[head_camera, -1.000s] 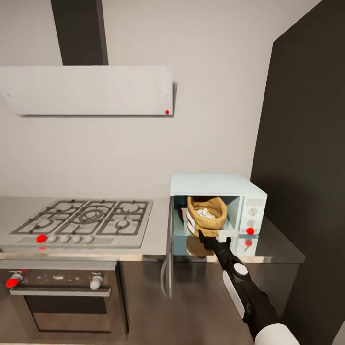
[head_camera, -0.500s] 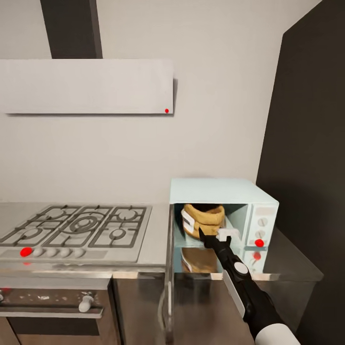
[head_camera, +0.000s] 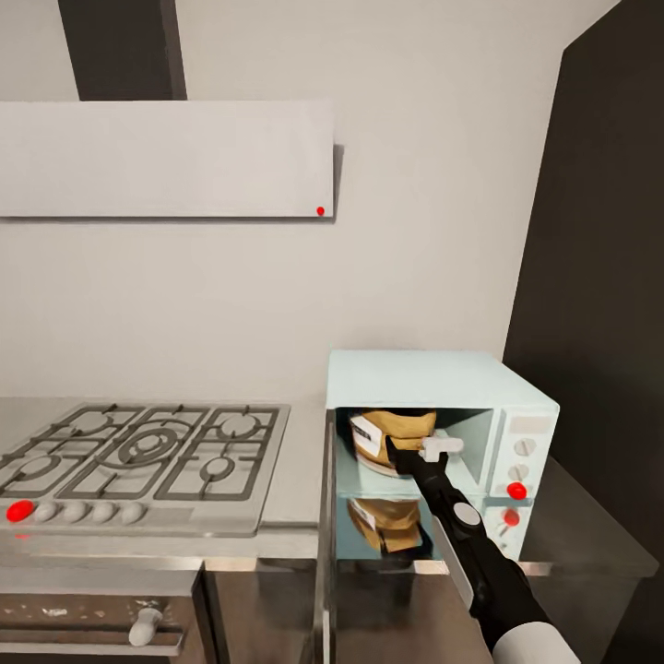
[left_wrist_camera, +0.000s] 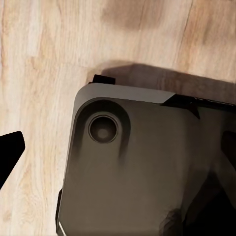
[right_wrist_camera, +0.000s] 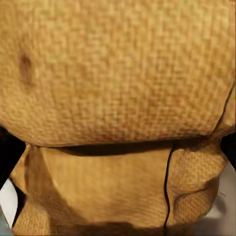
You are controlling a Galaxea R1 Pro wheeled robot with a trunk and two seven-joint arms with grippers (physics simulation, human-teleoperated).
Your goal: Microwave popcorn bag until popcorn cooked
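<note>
The small tan-brown burlap popcorn bag (head_camera: pixel 398 433) is seen inside the pale blue boxy microwave (head_camera: pixel 441 387), whose dark glass door (head_camera: pixel 324 530) is swung open toward the camera. The microwave stands on the long grey metal desk (head_camera: pixel 590 530), beside the steel gas hob (head_camera: pixel 148 461). The right hand (head_camera: pixel 402 454) is reached into the cavity against the bag; whether it is closed cannot be told. The bag's woven surface (right_wrist_camera: pixel 118 98) is seen close in the right wrist view. The left hand's state cannot be told; light wood floor (left_wrist_camera: pixel 39 73) is seen below it.

pale grey wall (head_camera: pixel 424 184) rises beyond the gripper, a white extractor hood (head_camera: pixel 166 159) up to its left, a dark tall cabinet (head_camera: pixel 609 277) on its right; light wood floor (left_wrist_camera: pixel 44 59) below.
</note>
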